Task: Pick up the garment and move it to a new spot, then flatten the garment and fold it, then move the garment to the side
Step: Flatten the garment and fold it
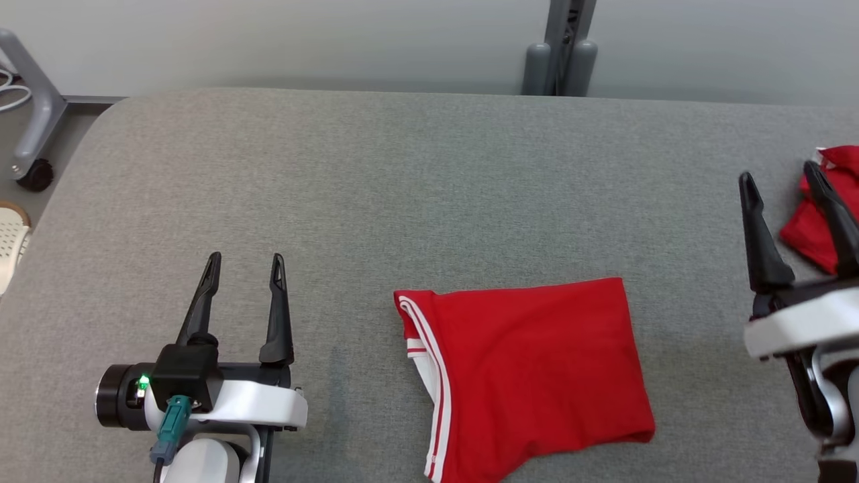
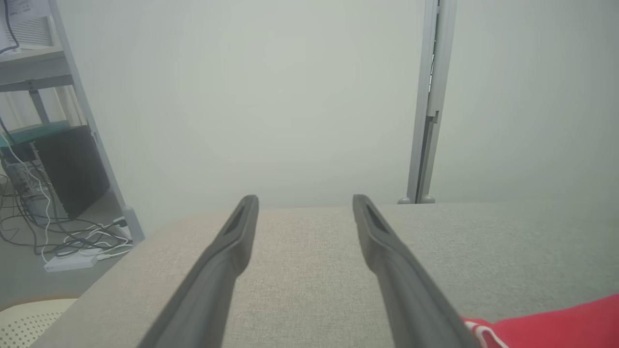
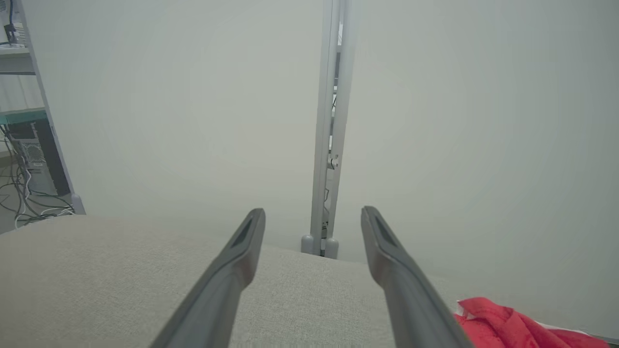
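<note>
- The folded red garment runs off the head view's bottom edge, so its near hem is cut off.
- A second red garment is cut by the right edge and partly hidden behind the fingers of the right end effector; its shape cannot be told.
- A pale perforated object is cut off at the left edge; what it is stays unclear.
- The table runs past the right and bottom edges.
- Shelf clutter is too hazy to identify.
</note>
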